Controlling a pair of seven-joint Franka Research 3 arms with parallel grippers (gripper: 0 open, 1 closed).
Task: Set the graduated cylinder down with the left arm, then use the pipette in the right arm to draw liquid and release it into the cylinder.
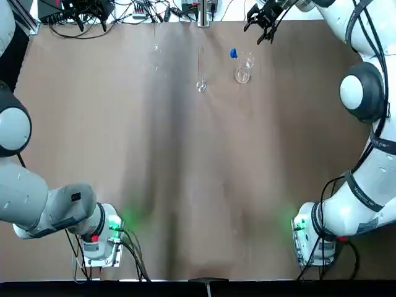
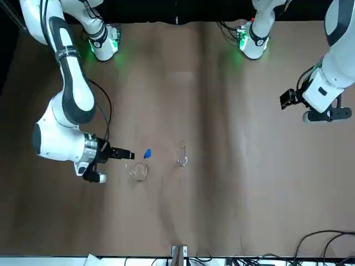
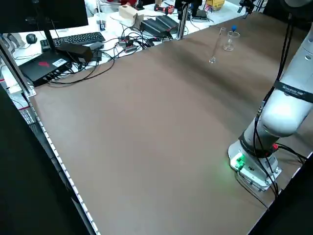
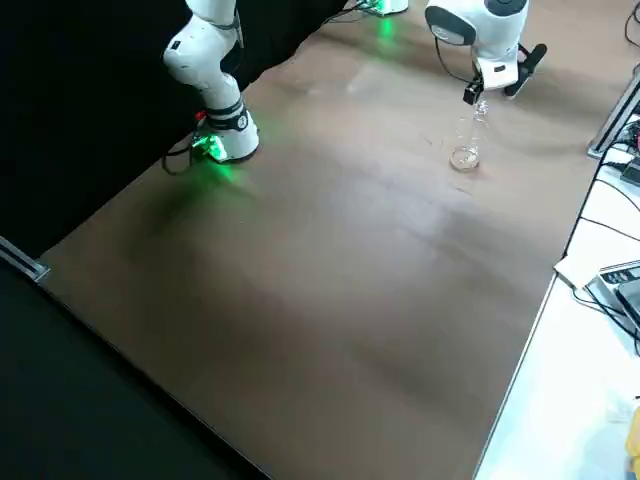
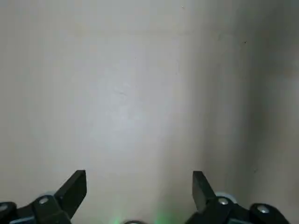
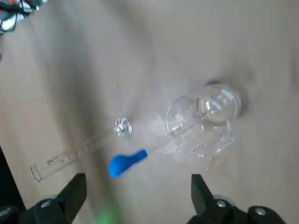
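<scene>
The graduated cylinder (image 1: 201,69) stands upright on its small foot at the far middle of the table, free of both grippers. Just to its right is a short clear beaker (image 1: 242,72). The pipette (image 6: 125,163) leans in that beaker, its tip inside and its blue bulb (image 1: 233,54) out over the rim. My right gripper (image 1: 262,23) hovers open and empty beyond the beaker, a short way from the bulb; in its wrist view the right gripper (image 6: 138,189) holds nothing. My left gripper (image 5: 138,184) is open and empty over bare table on my left side, far from the glassware. The liquid does not show.
The brown table (image 1: 198,185) carries only the glassware. Cables and electronics (image 1: 93,12) lie along the far edge, with a keyboard and boxes (image 3: 78,39) beyond it. Both arm bases (image 1: 102,238) stand at the near corners.
</scene>
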